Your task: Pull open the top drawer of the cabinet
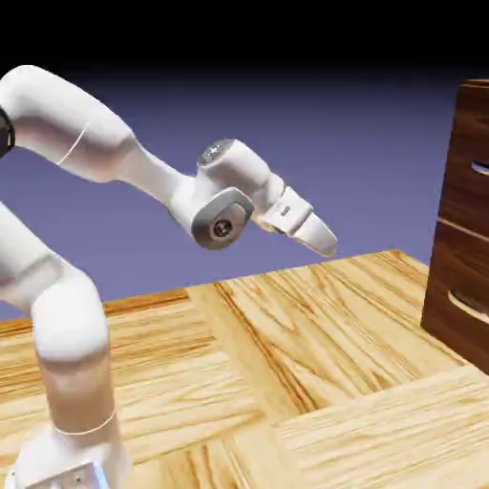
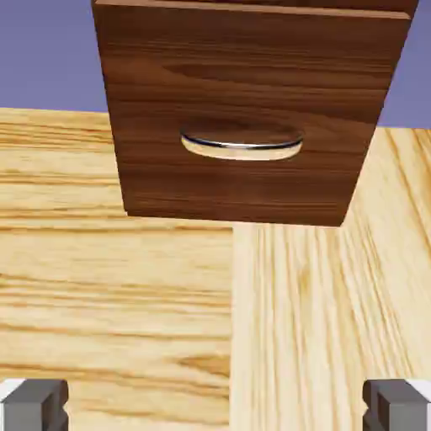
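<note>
The cabinet (image 1: 465,277) of dark reddish-brown wood stands at the exterior view's right edge, partly cut off. Its top drawer (image 1: 466,177) shows a sliver of pale curved handle (image 1: 480,169) and sits flush with the front below it. My gripper (image 1: 326,242) hangs in the air well to the left of the cabinet, above the floor, pointing down and toward it. In the hand view the fingertips (image 2: 35,404) stand far apart at the bottom corners, open with nothing between them. That view shows the cabinet (image 2: 244,84) ahead, with only the lower drawer front and its handle (image 2: 242,145).
A light parquet floor (image 1: 287,382) stretches under the arm to the cabinet's foot. A second, like-looking drawer front (image 1: 457,306) lies under the top one. A blue-violet backdrop is behind.
</note>
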Tool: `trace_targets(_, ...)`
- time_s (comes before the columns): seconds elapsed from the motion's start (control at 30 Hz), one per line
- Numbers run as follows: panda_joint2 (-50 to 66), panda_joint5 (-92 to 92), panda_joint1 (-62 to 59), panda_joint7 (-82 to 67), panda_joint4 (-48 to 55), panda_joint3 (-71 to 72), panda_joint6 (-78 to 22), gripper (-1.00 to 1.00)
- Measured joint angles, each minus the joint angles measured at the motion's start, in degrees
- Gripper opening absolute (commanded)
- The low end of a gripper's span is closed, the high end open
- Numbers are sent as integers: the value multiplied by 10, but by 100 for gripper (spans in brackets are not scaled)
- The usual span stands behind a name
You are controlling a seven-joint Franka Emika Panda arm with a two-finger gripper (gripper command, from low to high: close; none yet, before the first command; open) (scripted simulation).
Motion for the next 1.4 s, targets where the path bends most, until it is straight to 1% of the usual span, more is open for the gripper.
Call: trace_targets(1.4, -268, -809, 657, -1047, 420, -413, -126, 0)
